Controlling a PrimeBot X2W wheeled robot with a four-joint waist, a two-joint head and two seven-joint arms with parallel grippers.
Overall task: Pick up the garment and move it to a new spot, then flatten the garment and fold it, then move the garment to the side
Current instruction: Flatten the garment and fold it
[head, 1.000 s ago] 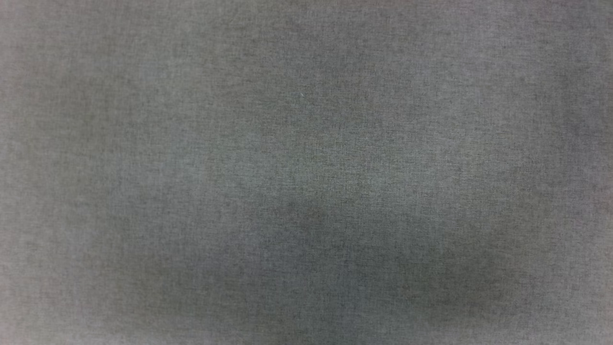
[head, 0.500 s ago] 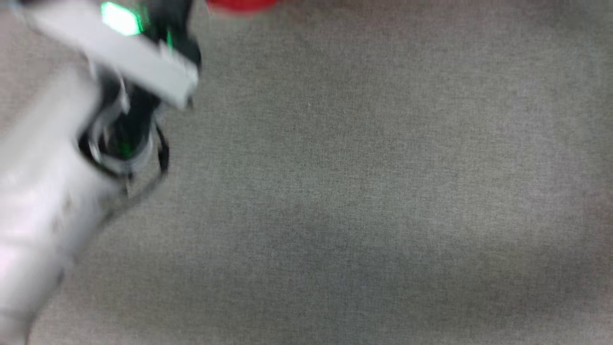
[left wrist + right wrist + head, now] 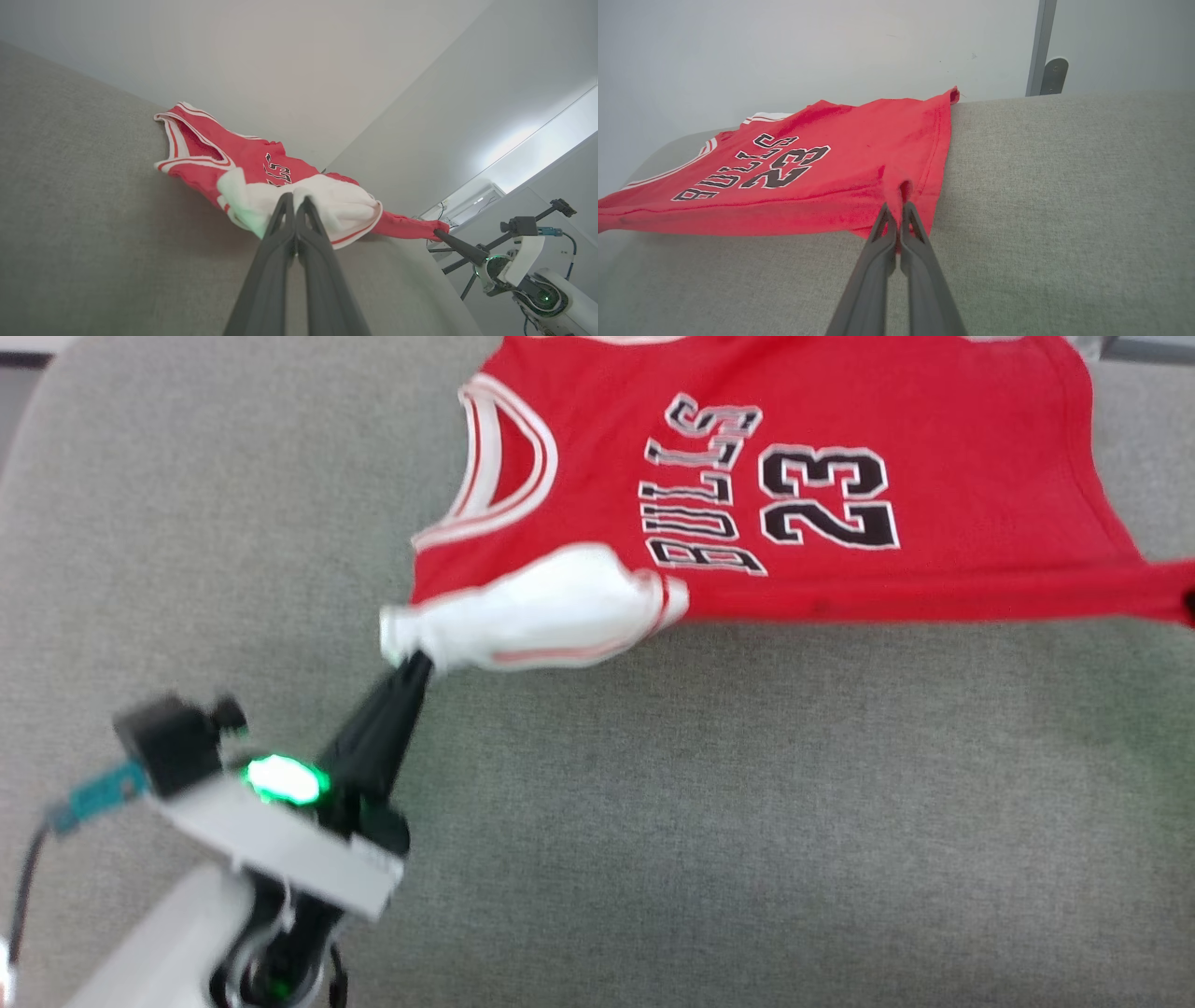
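**A:** Where are edges seen, and how much open room is left?

**B:** In the head view the grey surface (image 3: 747,821) is rounded off at the upper left of the frame. The whole lower half, from centre to lower right, is left bare. In the right wrist view a pale wall (image 3: 784,46) and a metal post (image 3: 1038,46) are seen behind the surface's far edge.

**A:** Where is the garment found?

**B:** The garment (image 3: 840,457) is spread over the upper middle and upper right of the head view, lettering up, and it is cut off by the top of the frame. A bunched white part is drawn out toward the left centre.

**A:** How is it held?

**B:** The left gripper (image 3: 417,663) is clamped tight on the tip of that white bunch. The right gripper (image 3: 900,212) is pinched closed on the red hem at the garment's other end, as seen at the centre of its wrist view. The garment's lower edge is stretched between the two.
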